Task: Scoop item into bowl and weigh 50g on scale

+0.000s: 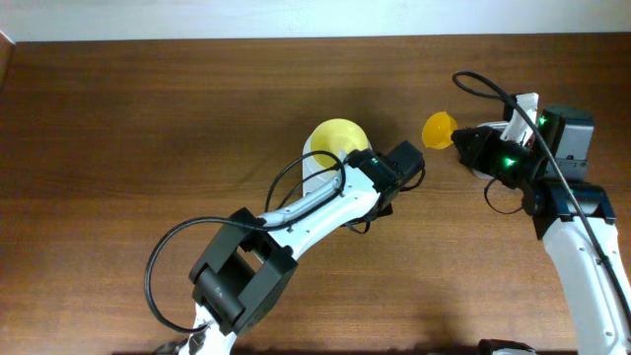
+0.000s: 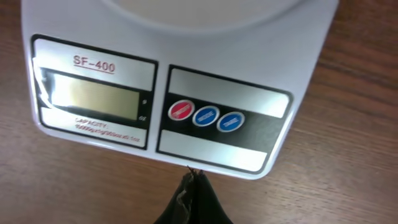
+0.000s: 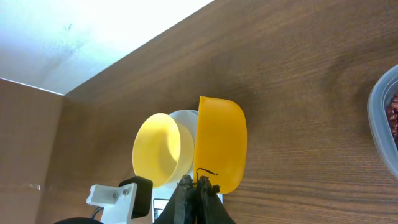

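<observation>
Only the left wrist camera clearly shows the front strip of the scale [image 2: 249, 56]. Red letters above the grey display [image 2: 93, 96] read "SF-400", and the display is blank. Under it a small line begins "CAPACITY", the rest too blurred to read. Right of the display sit one red button [image 2: 181, 111] and two blue buttons [image 2: 218, 118]. The left gripper [image 2: 191, 186] points at the scale's front edge, just short of it, with its jaws together and nothing between them. The overhead camera shows none of that writing, because the left arm lies across most of the scale. It does show the bowl [image 1: 335, 136] resting on top of the scale on the bench [image 1: 148, 118]. It also shows the bright yellow scoop [image 1: 439, 129] off the scale's right side, near it but apart. The right gripper [image 3: 198, 186] has its jaws clamped on that scoop. The right wrist camera looks past the scoop, which is turned on edge, to the bowl and scale beyond it. Only this view catches the beans [image 3: 393, 112], a dark red-brown mass inside a clear plastic tub [image 3: 380, 124] at the picture's right edge, well apart from the scale. Whether the scoop carries any beans cannot be told, and none show in the bowl.
</observation>
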Controlling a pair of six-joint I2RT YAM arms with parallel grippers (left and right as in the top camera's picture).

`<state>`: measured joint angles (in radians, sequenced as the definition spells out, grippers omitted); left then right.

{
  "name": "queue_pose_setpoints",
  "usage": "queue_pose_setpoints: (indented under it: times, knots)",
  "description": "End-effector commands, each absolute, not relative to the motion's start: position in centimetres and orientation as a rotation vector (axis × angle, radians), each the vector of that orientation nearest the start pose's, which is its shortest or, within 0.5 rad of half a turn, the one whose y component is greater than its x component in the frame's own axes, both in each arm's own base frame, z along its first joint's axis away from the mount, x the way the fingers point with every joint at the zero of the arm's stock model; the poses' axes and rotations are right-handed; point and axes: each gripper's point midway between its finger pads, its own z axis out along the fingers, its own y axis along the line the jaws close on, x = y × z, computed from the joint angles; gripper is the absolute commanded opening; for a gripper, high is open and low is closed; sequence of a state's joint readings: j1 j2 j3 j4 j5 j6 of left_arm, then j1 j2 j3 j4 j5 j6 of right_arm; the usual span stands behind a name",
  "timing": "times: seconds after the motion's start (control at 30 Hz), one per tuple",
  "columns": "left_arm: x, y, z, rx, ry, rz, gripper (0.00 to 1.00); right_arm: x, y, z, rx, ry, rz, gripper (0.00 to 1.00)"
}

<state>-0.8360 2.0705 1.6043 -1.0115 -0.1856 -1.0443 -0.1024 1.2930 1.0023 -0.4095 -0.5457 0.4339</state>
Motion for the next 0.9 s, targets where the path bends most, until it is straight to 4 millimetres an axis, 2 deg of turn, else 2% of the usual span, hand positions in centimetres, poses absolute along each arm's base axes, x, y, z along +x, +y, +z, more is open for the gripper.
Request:
queue_pose_setpoints:
  times: [0.0,0.13,0.23,0.4,0.87]
  knots:
    - [30.8,-28.5,4.3,-0.349,2.875,0.080,0.00,37.8,4.9,22.9,0.291,2.207,0.774,0.04]
    - [31.3,-27.6,3.2,-0.455,2.821,0.154,0.00,37.6,4.9,22.7,0.298,2.221,0.775,0.04]
    - [31.3,-27.5,2.3,-0.473,2.823,0.180,0.00,37.4,4.9,22.4,0.301,2.232,0.775,0.04]
    - [32.4,-26.5,2.7,-0.558,2.720,0.230,0.00,37.3,4.9,22.3,0.304,2.239,0.775,0.04]
    - [32.6,-26.7,2.7,-0.566,2.712,0.211,0.00,37.1,4.5,21.7,0.331,2.263,0.749,0.04]
